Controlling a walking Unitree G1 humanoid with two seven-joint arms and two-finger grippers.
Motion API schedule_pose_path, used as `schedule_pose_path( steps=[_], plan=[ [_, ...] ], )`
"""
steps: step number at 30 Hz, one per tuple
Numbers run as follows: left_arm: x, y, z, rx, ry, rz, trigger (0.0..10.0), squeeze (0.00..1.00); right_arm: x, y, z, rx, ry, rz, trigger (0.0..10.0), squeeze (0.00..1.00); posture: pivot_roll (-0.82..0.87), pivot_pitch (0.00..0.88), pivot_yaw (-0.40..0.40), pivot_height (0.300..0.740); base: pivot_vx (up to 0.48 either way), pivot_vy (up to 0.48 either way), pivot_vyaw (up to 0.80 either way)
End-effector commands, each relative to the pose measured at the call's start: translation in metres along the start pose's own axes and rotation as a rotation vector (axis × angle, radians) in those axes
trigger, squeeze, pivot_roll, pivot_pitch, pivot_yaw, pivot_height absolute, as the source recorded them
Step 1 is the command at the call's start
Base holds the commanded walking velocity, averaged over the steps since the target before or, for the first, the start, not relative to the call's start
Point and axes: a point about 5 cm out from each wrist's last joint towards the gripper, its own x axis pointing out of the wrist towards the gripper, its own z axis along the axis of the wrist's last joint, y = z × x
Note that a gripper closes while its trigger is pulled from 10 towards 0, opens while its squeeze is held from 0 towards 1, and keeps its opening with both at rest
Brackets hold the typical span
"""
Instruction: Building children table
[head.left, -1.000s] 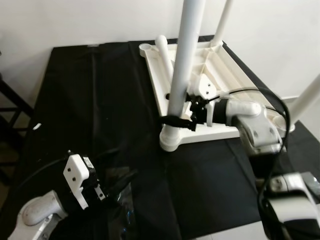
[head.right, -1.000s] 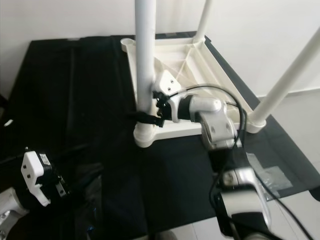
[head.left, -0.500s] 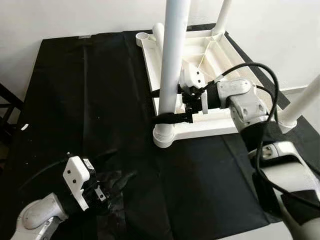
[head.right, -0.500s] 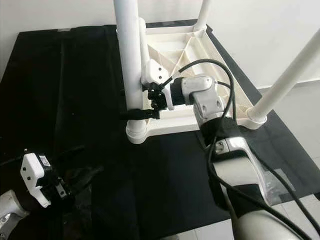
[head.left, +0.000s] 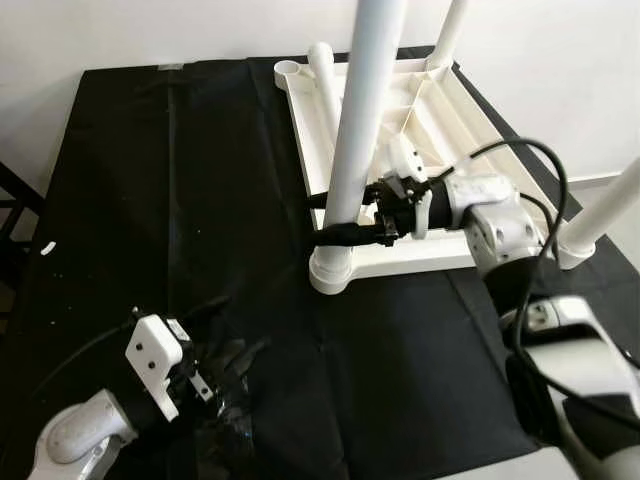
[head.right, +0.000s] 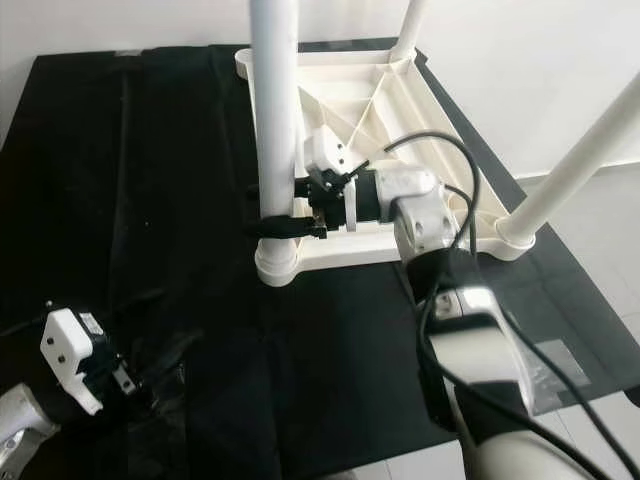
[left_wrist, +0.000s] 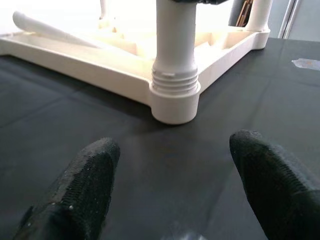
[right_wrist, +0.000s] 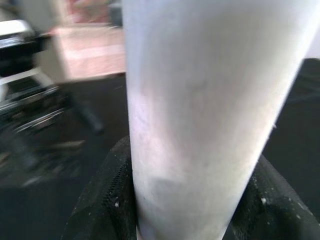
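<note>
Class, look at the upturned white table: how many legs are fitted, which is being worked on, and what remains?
Three legs stand in corner sockets of the tabletop. The right gripper clasps the near leg just above its socket. A fourth leg lies loose by the empty far socket, still to fit. The left gripper idles.

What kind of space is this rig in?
Probably a plain room at home: a bare white wall, black cloth as the work surface, and an upturned white plastic table whose leg the right gripper clamps.

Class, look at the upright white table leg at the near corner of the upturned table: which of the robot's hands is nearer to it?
The right hand: its fingers clasp the near leg just above its socket. The left hand hovers open over the black cloth, well short of the leg.
</note>
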Motion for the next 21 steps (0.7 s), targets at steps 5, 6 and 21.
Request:
schedule_pose_path(
  steps=[5, 6, 21],
  plan=[
    [-0.004, 0.002, -0.008, -0.012, 0.021, 0.017, 10.0, 0.00, 0.013, 0.048, -0.056, 0.157, 0.127, -0.692, 0.0, 0.00, -0.12, 0.217, -0.058, 0.740, 0.000, 0.000, 0.00],
    [-0.004, 0.002, -0.008, -0.012, 0.021, 0.017, 10.0, 0.00, 0.013, 0.048, -0.056, 0.157, 0.127, -0.692, 0.0, 0.00, -0.12, 0.217, -0.058, 0.740, 0.000, 0.000, 0.00],
    [0.001, 0.010, -0.015, 0.009, 0.033, 0.052, 10.0, 0.00, 0.048, 0.080, -0.049, 0.220, 0.062, -0.647, 10.0, 0.38, -0.12, 0.179, -0.044, 0.740, 0.000, 0.000, 0.00]
  ],
)
